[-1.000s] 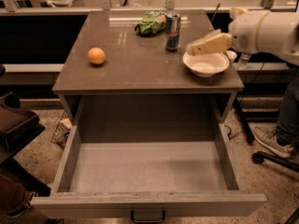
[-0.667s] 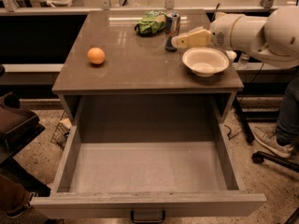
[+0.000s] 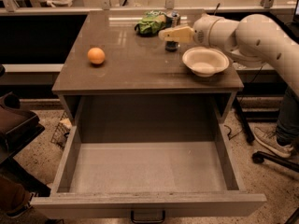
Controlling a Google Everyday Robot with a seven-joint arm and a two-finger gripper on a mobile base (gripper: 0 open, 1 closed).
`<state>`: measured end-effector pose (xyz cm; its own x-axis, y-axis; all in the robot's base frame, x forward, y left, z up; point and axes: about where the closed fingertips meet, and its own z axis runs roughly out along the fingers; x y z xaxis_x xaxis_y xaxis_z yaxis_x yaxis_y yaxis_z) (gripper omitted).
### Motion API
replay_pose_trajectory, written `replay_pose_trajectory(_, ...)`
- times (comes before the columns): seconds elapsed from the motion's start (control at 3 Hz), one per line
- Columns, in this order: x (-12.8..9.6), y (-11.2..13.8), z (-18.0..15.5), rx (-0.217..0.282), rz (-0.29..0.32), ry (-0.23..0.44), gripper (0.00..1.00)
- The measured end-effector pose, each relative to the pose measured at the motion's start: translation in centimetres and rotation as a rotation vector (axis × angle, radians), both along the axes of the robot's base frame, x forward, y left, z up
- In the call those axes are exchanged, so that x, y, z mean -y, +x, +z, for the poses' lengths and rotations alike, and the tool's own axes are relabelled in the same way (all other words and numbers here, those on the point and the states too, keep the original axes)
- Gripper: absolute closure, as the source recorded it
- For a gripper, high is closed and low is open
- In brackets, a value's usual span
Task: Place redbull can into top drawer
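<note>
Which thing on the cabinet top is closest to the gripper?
The redbull can, partly hidden behind the gripper; the white bowl, green bag and orange sit farther off.

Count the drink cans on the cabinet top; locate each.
1. The redbull can stands at the back, right of the green bag, its middle hidden by the claw across it. Others could hide behind the arm.

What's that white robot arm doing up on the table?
The robot's gripper is right at the redbull can, near the back of the cabinet top beside a white bowl. The can stands on the top, not yet in the top drawer, which is pulled wide open below. An orange sits off to the left.
</note>
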<state>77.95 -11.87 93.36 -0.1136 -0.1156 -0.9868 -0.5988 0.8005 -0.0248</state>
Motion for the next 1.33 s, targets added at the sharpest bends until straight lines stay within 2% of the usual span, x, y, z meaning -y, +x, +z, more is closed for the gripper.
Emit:
replay_pose_trajectory(0.33, -1.4, 2.8, -0.4, 0.050, 0.009, 0.025, 0.00)
replay_pose_trajectory(0.67, -3.8, 4.5, -0.3, 0.068, 0.030, -0.016, 0.00)
replay_pose_trajectory(1.0, -4.5, 5.8, -0.8, 0.059, 0.025, -0.096, 0.18)
replay_pose_trajectory(1.33, -4.6, 6.0, -1.1, 0.055, 0.024, -0.110, 0.49)
